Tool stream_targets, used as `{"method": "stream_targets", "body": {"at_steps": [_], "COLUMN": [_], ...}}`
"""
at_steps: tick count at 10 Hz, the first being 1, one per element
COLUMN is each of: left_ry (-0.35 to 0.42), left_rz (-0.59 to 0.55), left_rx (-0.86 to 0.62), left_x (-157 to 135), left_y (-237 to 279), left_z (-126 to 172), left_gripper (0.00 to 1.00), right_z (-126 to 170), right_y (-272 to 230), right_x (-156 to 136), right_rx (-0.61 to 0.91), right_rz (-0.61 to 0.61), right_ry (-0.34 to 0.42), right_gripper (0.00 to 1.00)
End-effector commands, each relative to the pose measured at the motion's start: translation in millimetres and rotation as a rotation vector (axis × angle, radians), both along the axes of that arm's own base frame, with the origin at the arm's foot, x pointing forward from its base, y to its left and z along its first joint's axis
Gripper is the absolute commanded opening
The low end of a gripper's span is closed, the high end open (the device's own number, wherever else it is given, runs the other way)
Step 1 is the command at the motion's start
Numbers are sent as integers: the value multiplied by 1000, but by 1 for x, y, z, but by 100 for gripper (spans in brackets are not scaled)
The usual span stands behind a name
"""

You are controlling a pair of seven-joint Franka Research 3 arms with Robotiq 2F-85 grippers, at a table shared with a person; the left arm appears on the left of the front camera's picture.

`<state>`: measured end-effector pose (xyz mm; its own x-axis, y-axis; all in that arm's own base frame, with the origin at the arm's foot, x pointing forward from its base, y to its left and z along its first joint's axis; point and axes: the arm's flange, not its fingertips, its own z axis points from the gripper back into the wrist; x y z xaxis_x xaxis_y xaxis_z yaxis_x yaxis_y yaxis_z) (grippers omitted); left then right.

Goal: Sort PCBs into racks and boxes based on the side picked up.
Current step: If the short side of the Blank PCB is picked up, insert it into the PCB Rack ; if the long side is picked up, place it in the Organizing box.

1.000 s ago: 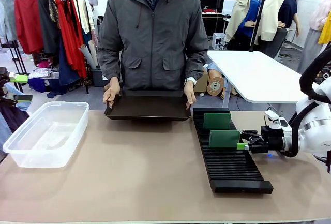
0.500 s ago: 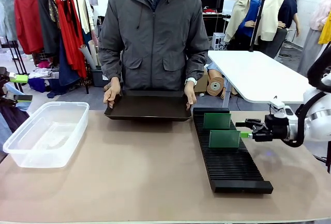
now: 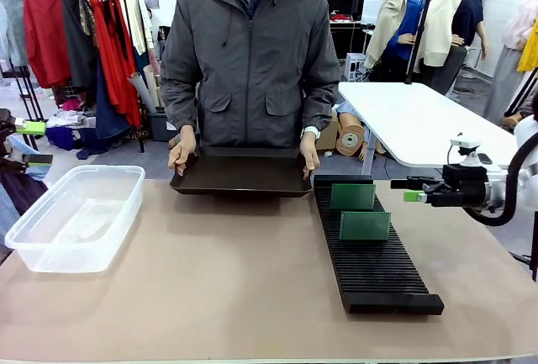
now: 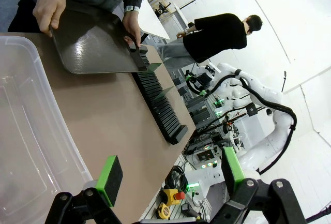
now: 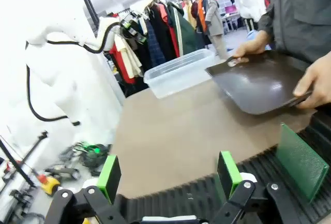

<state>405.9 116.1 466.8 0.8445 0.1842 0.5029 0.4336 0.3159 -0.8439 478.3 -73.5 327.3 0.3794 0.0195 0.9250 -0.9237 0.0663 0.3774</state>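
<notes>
Two PCBs [image 3: 365, 226] stand upright in the rack's [image 3: 370, 271] far slots on the desk [image 3: 218, 288]. The right gripper [image 3: 409, 191] hangs beside them, fingers spread, empty. The left gripper [image 4: 170, 175] gapes empty over the tub [image 3: 71, 217]. A person holds a tray [image 3: 242, 175].

Both pincers [image 4: 168, 175] [image 5: 168, 175] open, empty

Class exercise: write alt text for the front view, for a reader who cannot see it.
Two thin green circuit boards stand upright in a long black slotted rack, the open right gripper beside it. Across the table, a person holds a dark shallow tray; a clear plastic tub sits left.
</notes>
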Motion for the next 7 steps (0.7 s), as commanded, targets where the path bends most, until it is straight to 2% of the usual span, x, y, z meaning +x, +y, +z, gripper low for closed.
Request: {"method": "stream_targets", "body": {"at_steps": [1, 3, 5, 7], "left_ry": [-2, -2, -2, -2], "left_rz": [-6, -6, -6, -6], "left_rx": [-6, -6, -6, -6], "left_x": [-2, -2, -2, -2], "left_y": [0, 0, 0, 0], "left_z": [2, 2, 2, 2], "left_gripper": [100, 100, 100, 100], "right_z": [40, 63, 77, 87], "right_y": [0, 9, 23, 37], "right_x": [-32, -51, -62, -73], "right_rx": [-68, -70, -54, -8], "right_rz": [21, 95, 93, 5], "right_ry": [214, 424, 538, 647], "right_gripper": [100, 100, 100, 100]}}
